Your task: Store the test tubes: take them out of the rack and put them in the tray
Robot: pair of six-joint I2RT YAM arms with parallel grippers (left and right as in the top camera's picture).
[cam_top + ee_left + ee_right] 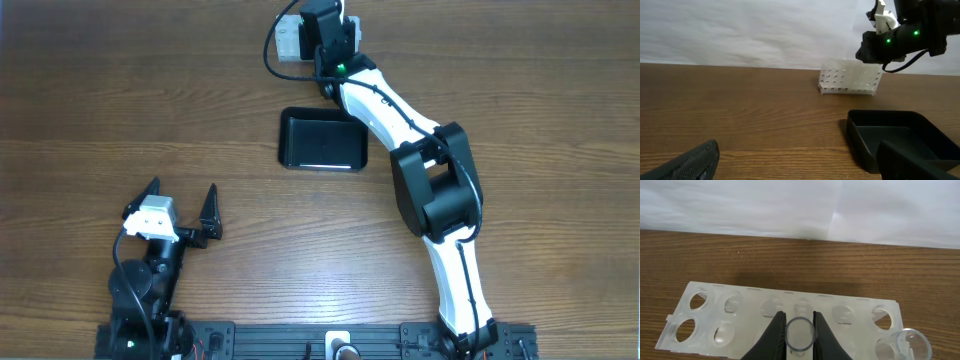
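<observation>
The clear plastic rack (785, 322) stands at the far edge of the table, also seen as rack (850, 77) and rack (289, 38). My right gripper (799, 330) hovers right above it, shut on a clear test tube (800, 334) that stands upright in the rack's near row. Another test tube (907, 344) stands in a corner hole. The black tray (322, 139) lies just in front of the rack, empty; it is the tray (900, 135) in the left wrist view. My left gripper (183, 207) stands open near the front left, holding nothing.
A white wall runs close behind the rack (790, 205). The right arm (420, 160) stretches across the table's right half, beside the tray. Bare wooden tabletop (120, 90) spreads to the left.
</observation>
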